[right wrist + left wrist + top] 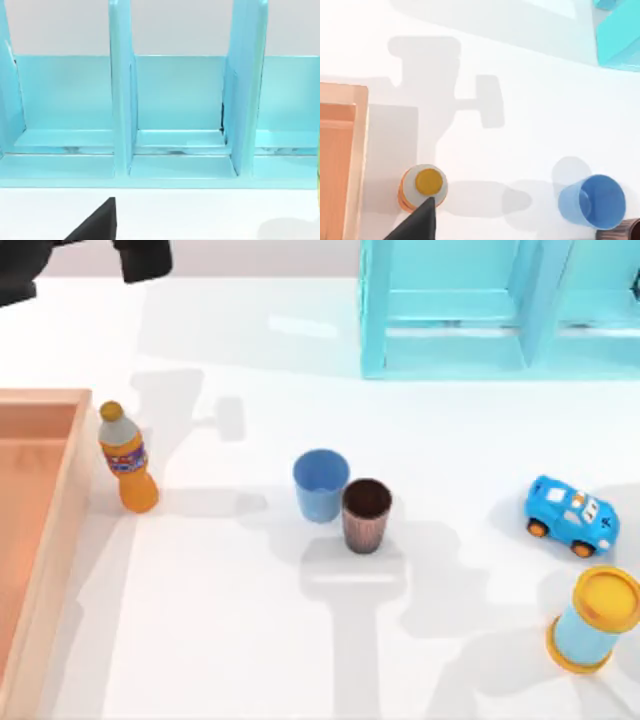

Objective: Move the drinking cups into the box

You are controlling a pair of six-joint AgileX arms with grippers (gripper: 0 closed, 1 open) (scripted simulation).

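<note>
Both cups stand on the white table, outside the box.

The light blue tapered tumbler [321,485] stands upright mid-table, touching or just beside the dark brown ribbed tumbler [366,515] on its right. The shallow light-wood box with an orange-brown floor [62,505] lies at the table's left edge, with an orange bottle with a yellow cap [127,460] just beside its rim. My left arm [90,260] is at the far left corner; whether its jaws are parted I cannot tell. At the right sit a blue toy car [570,516] and a yellow-lidded blue cylinder [595,620]. My right wrist faces the turquoise shelf frame [165,115].
</note>
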